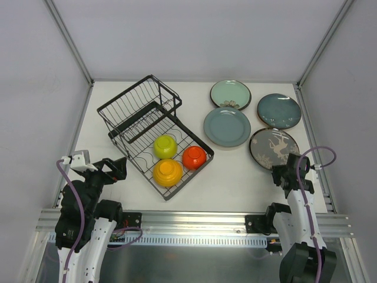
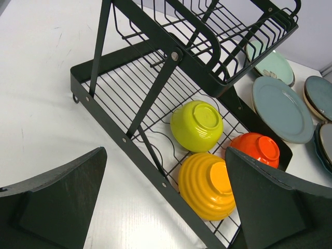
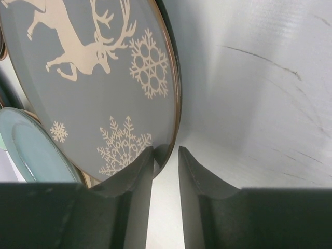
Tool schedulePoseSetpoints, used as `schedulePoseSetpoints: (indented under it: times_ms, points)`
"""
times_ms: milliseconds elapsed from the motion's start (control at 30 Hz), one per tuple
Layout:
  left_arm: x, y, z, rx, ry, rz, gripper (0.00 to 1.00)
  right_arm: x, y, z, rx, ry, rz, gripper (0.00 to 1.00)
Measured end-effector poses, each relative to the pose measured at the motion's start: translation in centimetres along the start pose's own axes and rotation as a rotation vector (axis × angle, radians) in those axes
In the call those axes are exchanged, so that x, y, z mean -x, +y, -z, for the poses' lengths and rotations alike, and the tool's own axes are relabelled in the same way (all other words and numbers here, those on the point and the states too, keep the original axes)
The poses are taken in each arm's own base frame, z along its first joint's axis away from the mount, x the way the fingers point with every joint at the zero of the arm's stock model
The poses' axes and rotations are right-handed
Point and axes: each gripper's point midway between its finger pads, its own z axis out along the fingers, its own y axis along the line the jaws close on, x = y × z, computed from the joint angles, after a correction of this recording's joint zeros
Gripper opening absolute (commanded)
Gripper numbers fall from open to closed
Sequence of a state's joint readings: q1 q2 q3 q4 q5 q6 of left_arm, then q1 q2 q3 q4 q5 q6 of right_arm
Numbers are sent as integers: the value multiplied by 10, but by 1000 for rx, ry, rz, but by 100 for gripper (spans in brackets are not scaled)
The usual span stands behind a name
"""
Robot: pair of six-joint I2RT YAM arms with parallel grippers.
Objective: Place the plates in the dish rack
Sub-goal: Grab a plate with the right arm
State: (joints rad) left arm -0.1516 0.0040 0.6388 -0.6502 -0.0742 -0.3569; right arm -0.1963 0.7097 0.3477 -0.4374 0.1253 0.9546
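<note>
Several plates lie flat on the table right of the dish rack [image 1: 126, 101]: mint green [image 1: 230, 94], grey-blue [image 1: 227, 127], dark teal [image 1: 278, 110], and a dark grey plate with a white deer and snowflakes [image 1: 274, 148]. My right gripper [image 1: 281, 174] sits low at that patterned plate's near rim. In the right wrist view the patterned plate [image 3: 93, 78] has its rim at the left finger, and the right gripper [image 3: 166, 150] stands narrowly open with bare table in the gap. My left gripper [image 2: 166, 155] is wide open and holds nothing, just off the rack's near-left edge [image 2: 119, 136].
Three upturned bowls sit in the rack's lower tray: yellow-green [image 2: 197, 124], orange-yellow [image 2: 207, 184], red-orange [image 2: 257, 148]. The raised slotted section [image 1: 141, 97] holds nothing. A second, blue-green plate [image 3: 31, 150] shows left of the right fingers. Frame posts stand at the table's far corners.
</note>
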Motion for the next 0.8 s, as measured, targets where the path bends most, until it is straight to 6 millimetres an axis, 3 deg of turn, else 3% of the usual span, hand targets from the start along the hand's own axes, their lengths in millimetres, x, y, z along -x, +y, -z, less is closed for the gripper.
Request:
schedulePoseSetpoints:
  times_ms: [333,800]
  points:
    - [0,1,0,6,-2,0,99,1,1,5,-3,1,0,10]
    - [0,1,0,7,-2,0,99,14,8,39,15,-37,-7,7]
